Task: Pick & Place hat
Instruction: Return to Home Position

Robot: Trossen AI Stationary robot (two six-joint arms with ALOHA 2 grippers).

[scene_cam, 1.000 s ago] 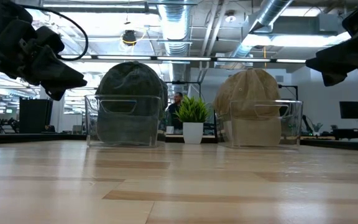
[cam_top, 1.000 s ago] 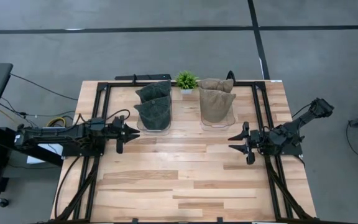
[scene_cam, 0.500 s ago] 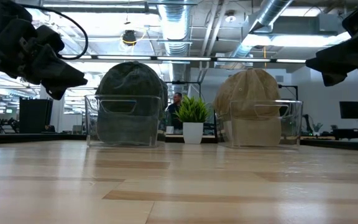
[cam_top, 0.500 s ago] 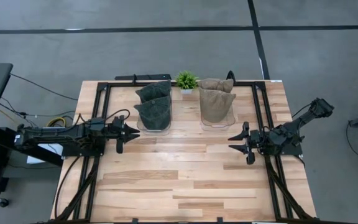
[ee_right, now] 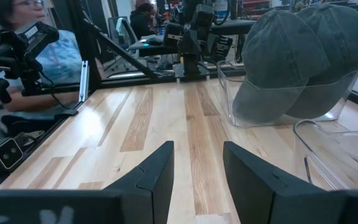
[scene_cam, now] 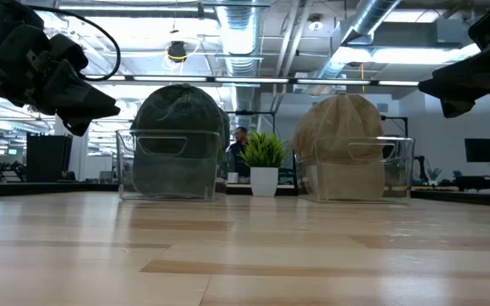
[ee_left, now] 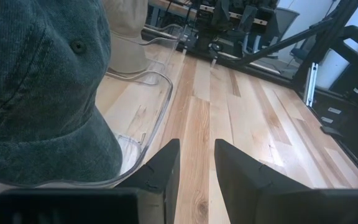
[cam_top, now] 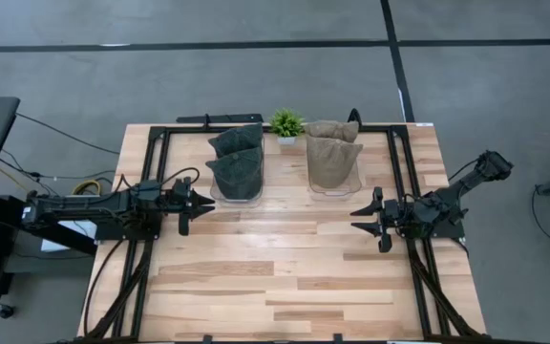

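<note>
Black caps (cam_top: 237, 164) sit stacked in the left clear bin (scene_cam: 123, 167). Brown caps (cam_top: 332, 155), apparently two, fill the right bin (scene_cam: 408, 167). Left tool (cam_top: 204, 203) and right tool (cam_top: 358, 218) hover above the desk (cam_top: 275, 277), fingers slightly parted, empty.

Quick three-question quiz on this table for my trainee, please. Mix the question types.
1. True or false: the left end effector or the right end effector holds a cap.
2. What stands between the left bin and the right bin? A) potted plant B) mug C) box
3. Fill in: the left bin holds ___ dark caps.
Key: 1 false; 2 A; 3 two.
</note>
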